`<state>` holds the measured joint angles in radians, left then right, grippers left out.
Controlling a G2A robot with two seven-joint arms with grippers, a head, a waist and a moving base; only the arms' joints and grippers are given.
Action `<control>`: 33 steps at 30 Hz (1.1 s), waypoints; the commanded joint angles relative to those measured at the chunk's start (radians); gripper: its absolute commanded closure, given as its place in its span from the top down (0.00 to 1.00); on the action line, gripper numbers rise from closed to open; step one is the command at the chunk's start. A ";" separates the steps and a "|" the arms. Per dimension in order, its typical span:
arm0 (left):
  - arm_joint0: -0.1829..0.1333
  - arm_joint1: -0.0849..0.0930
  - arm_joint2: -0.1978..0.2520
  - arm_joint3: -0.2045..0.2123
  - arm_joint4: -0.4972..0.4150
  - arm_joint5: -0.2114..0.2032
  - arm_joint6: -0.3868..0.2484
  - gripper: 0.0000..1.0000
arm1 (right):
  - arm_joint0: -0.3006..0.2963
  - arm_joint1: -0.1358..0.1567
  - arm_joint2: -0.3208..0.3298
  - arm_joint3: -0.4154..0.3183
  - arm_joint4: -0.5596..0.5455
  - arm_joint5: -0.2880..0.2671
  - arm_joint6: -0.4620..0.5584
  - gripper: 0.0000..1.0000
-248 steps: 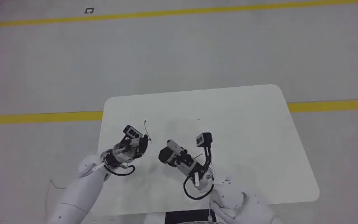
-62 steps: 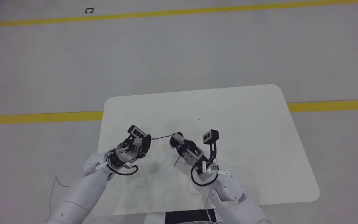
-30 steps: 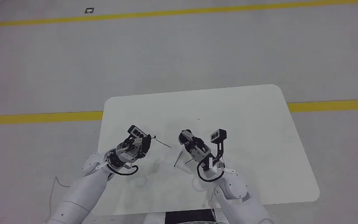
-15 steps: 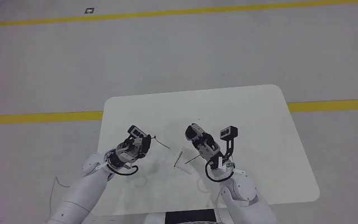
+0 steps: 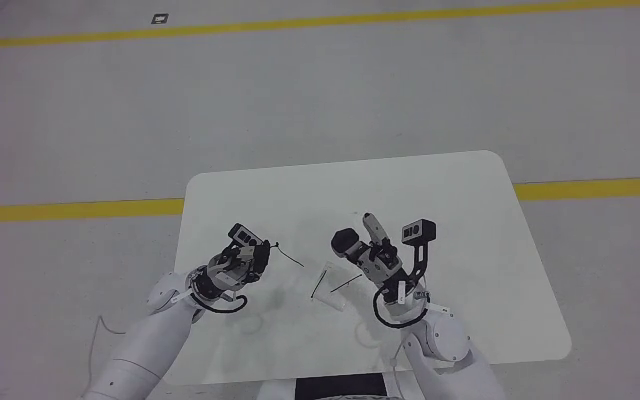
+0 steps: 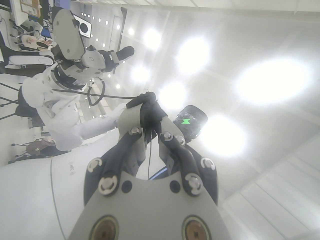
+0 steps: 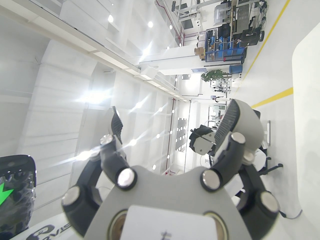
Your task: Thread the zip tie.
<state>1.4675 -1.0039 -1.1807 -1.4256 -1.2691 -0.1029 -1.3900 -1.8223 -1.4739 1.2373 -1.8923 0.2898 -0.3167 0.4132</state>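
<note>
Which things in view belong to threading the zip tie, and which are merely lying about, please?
For the job: thin black plastic zip tie, clamped in left gripper; right gripper, jaws open.
Lying about: thin dark strips on the white rounded table; small dark speck.

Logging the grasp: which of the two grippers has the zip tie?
The left gripper: its jaws are shut on the thin black zip tie, which sticks out toward the other arm. The right gripper has its jaws spread, nothing between them.

Table: your white, round-cornered table [image 5: 450, 200].
Strips: two thin dark strips [image 5: 320, 283] lie at 8 o'clock from centre.
Speck: a dark speck [image 5: 352, 211] at 11 o'clock.
</note>
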 commanded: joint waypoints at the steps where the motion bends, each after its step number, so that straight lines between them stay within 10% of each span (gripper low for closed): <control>1: 0.000 0.000 0.000 0.000 0.000 0.000 0.000 0.00 | 0.009 0.002 0.007 -0.007 -0.018 0.008 -0.007 1.00; 14: 0.000 0.000 0.000 0.000 0.000 0.000 0.000 0.00 | 0.078 0.033 0.078 -0.120 -0.131 0.138 0.066 1.00; 33: 0.000 0.000 0.000 0.000 0.000 0.000 0.000 0.00 | 0.078 0.033 0.078 -0.120 -0.131 0.138 0.066 1.00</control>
<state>1.4675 -1.0039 -1.1807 -1.4256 -1.2691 -0.1029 -1.3900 -1.7444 -1.4413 1.3150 -2.0119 0.1588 -0.1784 0.4792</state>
